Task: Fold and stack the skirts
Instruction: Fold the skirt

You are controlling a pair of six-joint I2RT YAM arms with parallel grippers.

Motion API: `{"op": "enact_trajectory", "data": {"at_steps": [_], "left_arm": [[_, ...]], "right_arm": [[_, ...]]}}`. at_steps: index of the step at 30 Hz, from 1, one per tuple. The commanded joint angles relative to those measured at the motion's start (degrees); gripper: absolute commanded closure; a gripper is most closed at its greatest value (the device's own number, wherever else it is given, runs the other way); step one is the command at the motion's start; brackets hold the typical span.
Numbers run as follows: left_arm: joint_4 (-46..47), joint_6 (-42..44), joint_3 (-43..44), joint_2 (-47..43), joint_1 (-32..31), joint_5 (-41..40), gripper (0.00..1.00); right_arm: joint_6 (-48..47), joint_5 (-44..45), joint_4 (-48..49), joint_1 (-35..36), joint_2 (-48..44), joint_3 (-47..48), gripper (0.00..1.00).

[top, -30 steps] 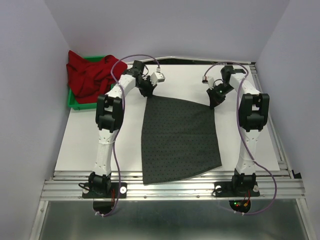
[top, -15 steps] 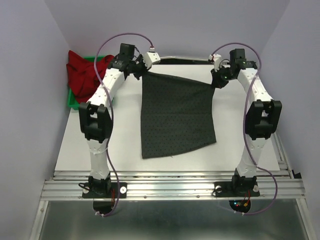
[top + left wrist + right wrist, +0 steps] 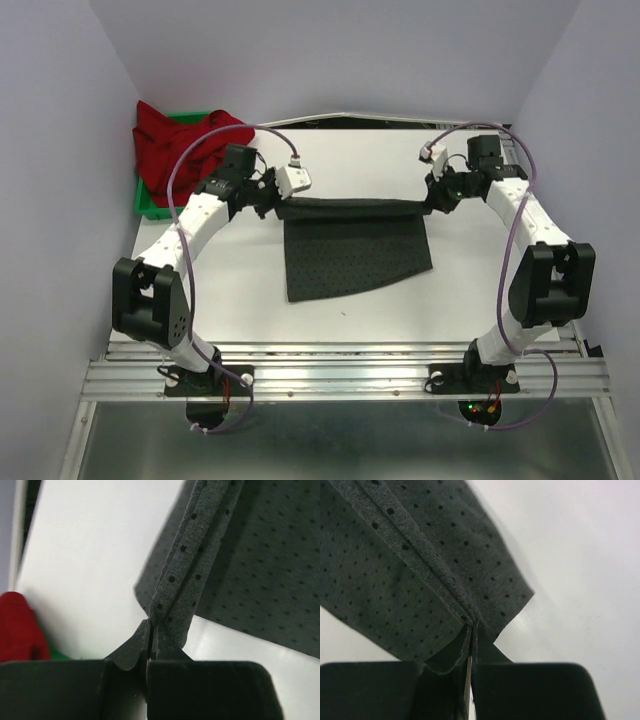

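The charcoal dotted skirt lies in the middle of the table. Its near part is flat on the surface, and its far edge is lifted and stretched into a straight band between the two arms. The left gripper is clamped on the far-left corner of the cloth and the right gripper on the far-right corner. Each wrist view shows the fingers pressed together with a doubled seam pinched between them. The red skirt sits bunched in the green bin at the far left corner, well apart from the work.

The step in hand appears to be the first fold, carrying the far edge over toward the near hem. Both arms should travel toward the near edge at the same pace and height, so the band runs parallel to that edge. The tension should prevent sag without dragging the flat part along the table. Since the near hem looks about as wide as the held edge, centring means matching corners. The fingers should part only once cloth rests on cloth, then lift straight up to avoid snagging.
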Motion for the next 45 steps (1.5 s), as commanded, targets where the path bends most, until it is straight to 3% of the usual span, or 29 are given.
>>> {"op": "enact_trajectory", "data": {"at_steps": [1,9,15,22,34,36,38,40,41,43,44,45], "left_arm": [[1.03,0.64,-10.98,-7.60,-1.80,-1.22,1.00],[6.04,-5.68,-24.73,-10.87,-9.19,-3.51,1.00],[3.42,-10.16,-19.84,-8.23,-9.46,-4.56,1.00],[-0.01,-9.82,-18.76,-12.79,-11.12,-6.93,1.00],[-5.82,-6.74,-26.57,-20.01,-14.55,-5.62,1.00],[-5.91,-5.96,-28.33,-20.36,-16.21,-6.23,1.00],[-6.96,-4.99,-30.01,-20.36,-17.45,-6.58,0.93],[-8.36,-4.55,-31.15,-21.49,-18.51,-6.59,0.77],[-8.63,-4.72,-31.33,-22.29,-18.51,-6.41,0.66],[-9.16,-4.81,-31.51,-25.70,-18.51,-6.32,0.64],[-9.59,-4.81,-31.25,-26.59,-18.51,-6.23,0.57],[-10.56,-4.90,-30.81,-27.91,-18.42,-6.15,0.56]], "right_arm": [[-3.08,2.46,5.37,-0.28,-3.74,-7.06,0.99],[-3.53,4.22,10.56,0.26,-4.89,-17.61,0.99],[-0.89,3.87,10.31,0.78,-4.01,-14.81,0.99],[-3.78,2.90,5.03,0.78,-6.46,-10.76,0.99],[-13.36,1.93,4.32,0.78,-17.01,-27.26,0.99],[-16.08,1.84,4.41,1.49,-18.16,-29.91,0.88],[-18.37,1.41,3.01,2.02,-19.73,-32.38,0.61],[-18.29,1.23,1.09,2.02,-21.32,-32.56,0.37],[-18.12,1.40,0.46,2.02,-23.50,-32.04,0.17],[-16.46,0.97,-1.91,2.02,-25.97,-30.63,0.13],[-15.23,0.79,-2.26,2.02,-27.20,-29.06,0.11],[-14.17,0.35,-2.61,2.02,-29.30,-28.17,0.11]]}}
